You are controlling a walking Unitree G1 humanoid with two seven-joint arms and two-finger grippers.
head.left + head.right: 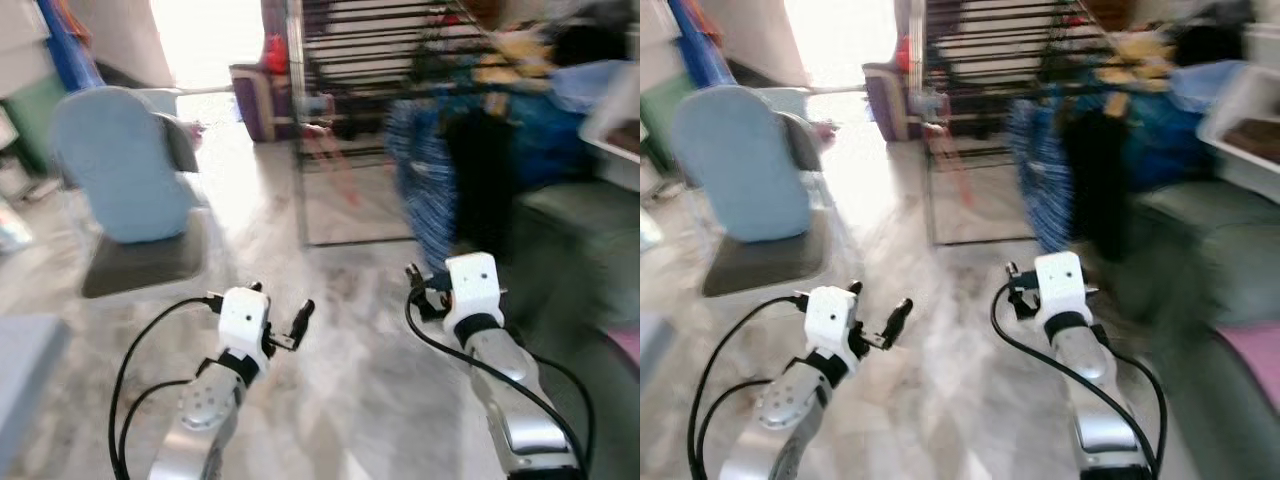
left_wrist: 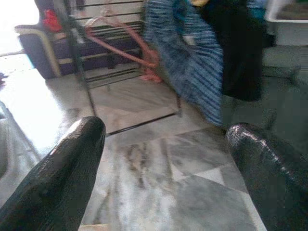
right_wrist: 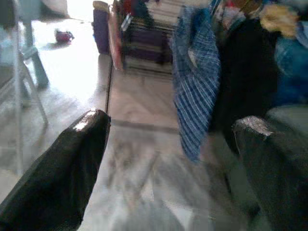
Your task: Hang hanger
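Head views blurred. Both grippers, left gripper (image 1: 285, 325) and right gripper (image 1: 425, 285), were spread wide, grasping nothing. Pink hanger (image 2: 122, 45) hung on the drying rack (image 1: 345, 60) at 12 o'clock, long axis slanting downward; hook direction unclear. Judgement: close in squarely and steady before reaching.

blue checked cloth (image 3: 195, 82), pink hanger (image 2: 126, 41)

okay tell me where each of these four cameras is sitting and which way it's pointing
Left eye, head: looks forward and down at the marble floor and drying rack; both silver arms show.
Right eye, head: same scene; blue chair, left gripper, right gripper.
Left wrist: along its open fingers toward the pink hanger.
Right wrist: along its open fingers.
Both wrists share the blue plaid garment.
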